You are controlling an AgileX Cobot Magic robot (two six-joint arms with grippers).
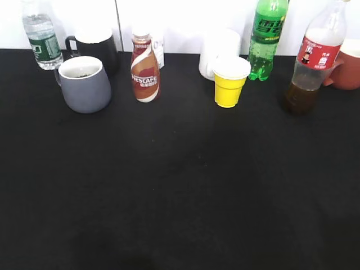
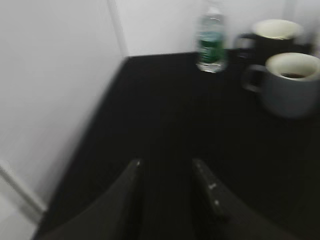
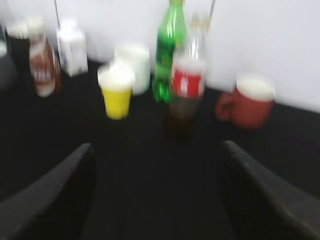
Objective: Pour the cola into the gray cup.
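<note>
The black table [image 1: 180,185] carries everything; the cola [image 1: 315,59], tall and holding dark liquid only near its base, stands upright at the far right beside a reddish-brown mug [image 1: 347,67]; the gray cup [image 1: 84,83] sits far left, just ahead of a black mug [image 1: 95,48]. The right gripper [image 3: 157,200] has its 2 jaws wide apart, facing the cola; the left gripper [image 2: 167,197] has its jaws apart, holding nothing.

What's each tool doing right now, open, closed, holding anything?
Left tool: open, empty, over bare table short of the gray cup.
Right tool: open wide, empty, facing the cola but not touching it.
</note>
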